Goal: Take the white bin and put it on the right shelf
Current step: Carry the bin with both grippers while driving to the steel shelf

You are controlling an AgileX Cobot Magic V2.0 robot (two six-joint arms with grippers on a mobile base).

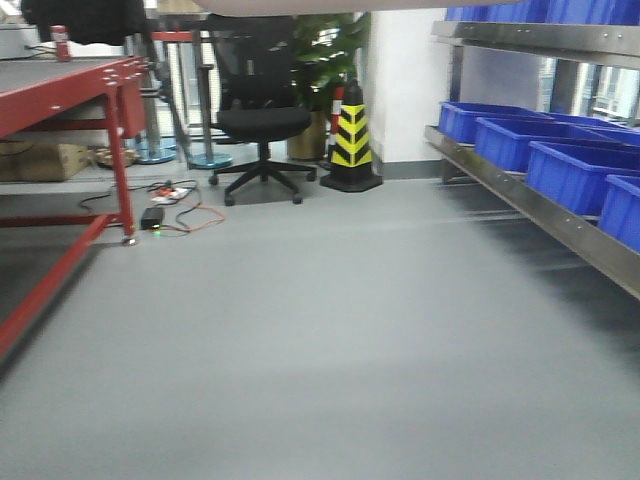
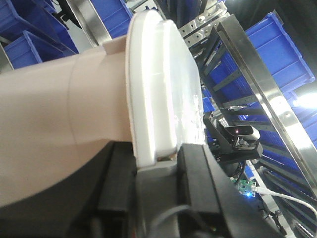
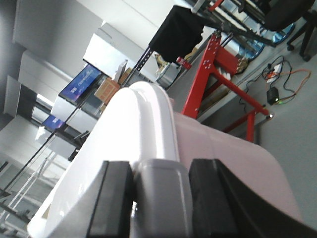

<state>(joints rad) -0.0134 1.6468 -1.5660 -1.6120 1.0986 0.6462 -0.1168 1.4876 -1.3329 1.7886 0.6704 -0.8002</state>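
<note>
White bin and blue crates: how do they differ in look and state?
The white bin is pale pinkish-white; the blue crates are bright blue. The bin carries a lid; the crates are open on top. The left gripper and right gripper clamp the bin; the crates rest on the shelf. Both look like plastic containers.

A warehouse-style workshop is indicated by a stainless-steel shelving rack [image 1: 545, 218], bright blue plastic crates [image 1: 570, 170] and a red steel workbench [image 1: 60, 95].
</note>
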